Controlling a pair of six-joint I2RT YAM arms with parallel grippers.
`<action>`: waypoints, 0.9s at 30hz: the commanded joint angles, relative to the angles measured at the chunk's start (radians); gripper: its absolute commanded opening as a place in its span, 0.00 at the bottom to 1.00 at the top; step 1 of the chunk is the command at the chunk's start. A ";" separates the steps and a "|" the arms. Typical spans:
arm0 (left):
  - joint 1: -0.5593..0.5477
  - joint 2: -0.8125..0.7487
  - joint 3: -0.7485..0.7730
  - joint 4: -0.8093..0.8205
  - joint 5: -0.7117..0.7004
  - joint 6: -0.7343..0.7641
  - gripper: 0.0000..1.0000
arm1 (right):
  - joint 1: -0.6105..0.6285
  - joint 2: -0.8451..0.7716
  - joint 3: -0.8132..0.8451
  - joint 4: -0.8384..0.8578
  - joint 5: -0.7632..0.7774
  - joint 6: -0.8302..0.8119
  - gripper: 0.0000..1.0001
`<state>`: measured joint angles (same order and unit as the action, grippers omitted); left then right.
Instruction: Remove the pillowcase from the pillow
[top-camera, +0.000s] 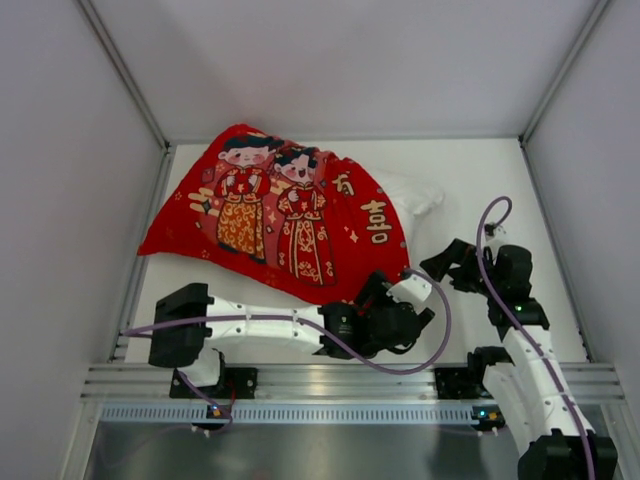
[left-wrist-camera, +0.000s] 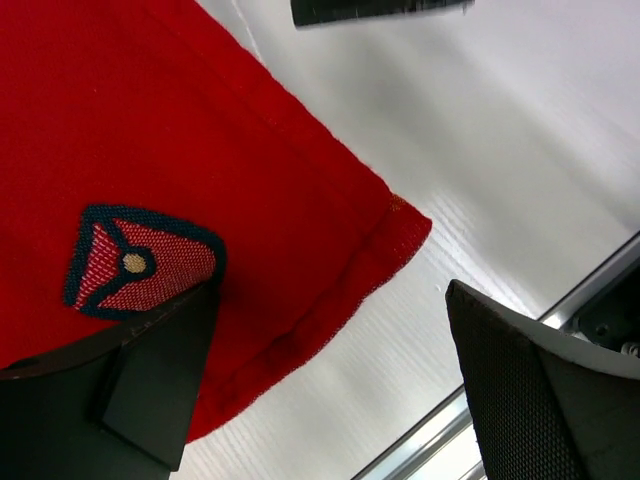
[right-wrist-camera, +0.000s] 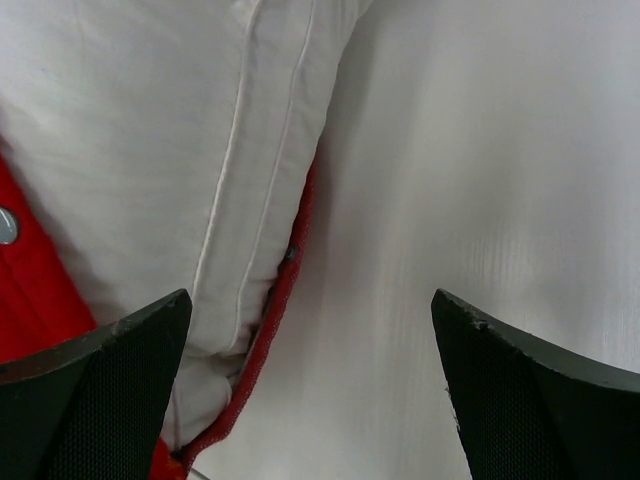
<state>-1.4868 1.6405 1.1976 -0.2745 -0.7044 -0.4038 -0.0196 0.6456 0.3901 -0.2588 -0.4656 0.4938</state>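
Observation:
The red printed pillowcase (top-camera: 280, 210) lies across the table's middle and left. The white pillow (top-camera: 412, 190) sticks out of its right end. My left gripper (top-camera: 392, 295) is open at the pillowcase's near right corner. In the left wrist view (left-wrist-camera: 330, 300) one finger rests over the red fabric (left-wrist-camera: 200, 150) and the other is over bare table, with the corner hem between them. My right gripper (top-camera: 447, 265) is open just right of the pillow. In the right wrist view (right-wrist-camera: 311, 295) the pillow (right-wrist-camera: 150, 130) and the pillowcase's red edge (right-wrist-camera: 292, 262) lie by its left finger.
The white table (top-camera: 490, 180) is boxed in by white walls at the left, back and right. A metal rail (top-camera: 350, 382) runs along the near edge with both arm bases on it. Purple cables loop from both arms.

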 joint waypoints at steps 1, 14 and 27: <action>-0.004 0.028 0.079 0.017 -0.072 -0.033 0.98 | 0.012 -0.008 -0.014 0.067 -0.013 -0.020 0.99; 0.006 0.050 -0.003 -0.011 -0.179 -0.168 0.12 | 0.012 -0.020 -0.027 0.076 -0.038 -0.037 0.99; -0.001 -0.083 -0.161 0.032 -0.144 -0.253 0.37 | 0.052 -0.029 -0.019 0.090 -0.082 -0.032 0.99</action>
<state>-1.4837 1.6241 1.0565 -0.2657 -0.8448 -0.6361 0.0158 0.6285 0.3660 -0.2306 -0.5285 0.4744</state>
